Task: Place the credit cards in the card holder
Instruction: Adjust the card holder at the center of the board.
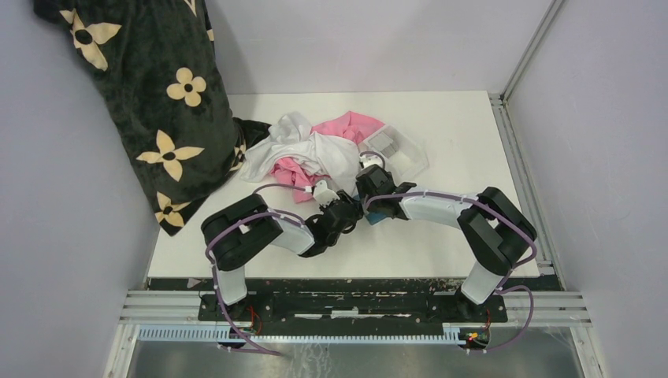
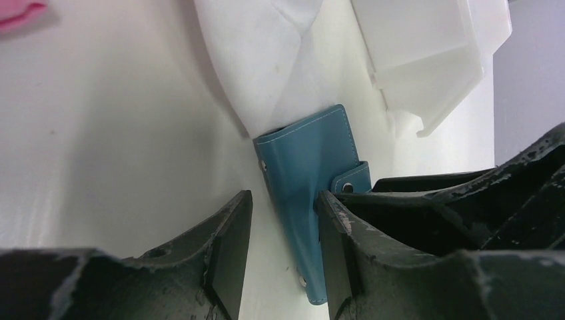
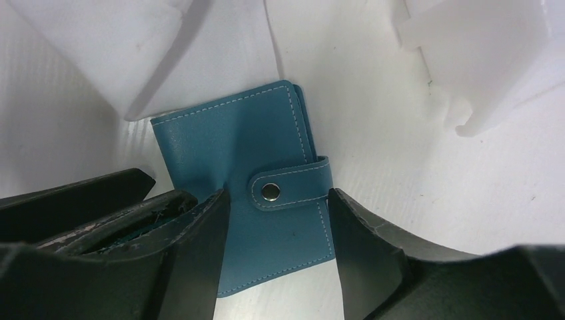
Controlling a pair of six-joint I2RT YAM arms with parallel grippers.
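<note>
Both arms hang over the small teal-blue, stitched, leather-like fold-over card holder (image 3: 220, 147). My left end effector (image 2: 285, 199) stands open astride one edge, and my right end effector (image 3: 280, 197) stands open around the strap with its round metal snap (image 3: 270, 191). The holder lies flat and fastened on the white bench (image 3: 400, 200), against soft crumpled white cloth (image 2: 253, 53). I judge unsnapping it is the step in hand: pin one side, lift the strap. The thin grey credit cards (image 1: 382, 142) seem to wait in the rigid clear plastic tray (image 1: 410, 157).

light: bright, even | shadows: soft | whites: greyish in wrist views
</note>
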